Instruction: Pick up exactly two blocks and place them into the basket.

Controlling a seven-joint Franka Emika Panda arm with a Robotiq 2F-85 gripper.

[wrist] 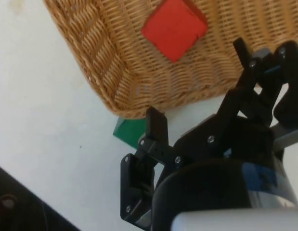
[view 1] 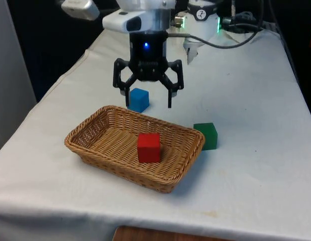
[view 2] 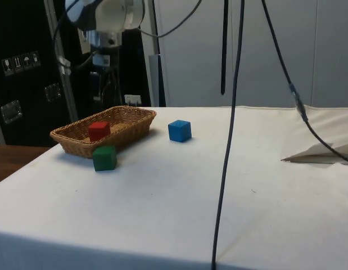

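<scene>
A red block (view 1: 148,147) (view 2: 99,130) (wrist: 174,29) lies inside the woven basket (view 1: 95,150) (view 2: 67,138) (wrist: 115,62). My gripper (view 1: 148,103) (wrist: 199,89) hangs open and holds nothing, above the basket's far rim. Just behind it on the cloth sits a blue block (view 1: 139,100) (view 2: 179,130). A green block (view 1: 205,135) (view 2: 104,158) (wrist: 129,132) rests on the cloth against the basket's corner on the front view's right.
A black cable (view 2: 230,140) hangs down in front of the side camera. A folded piece of white cloth (view 2: 322,152) lies at the table's far end near the robot's base. Open cloth stretches to the front view's right of the green block.
</scene>
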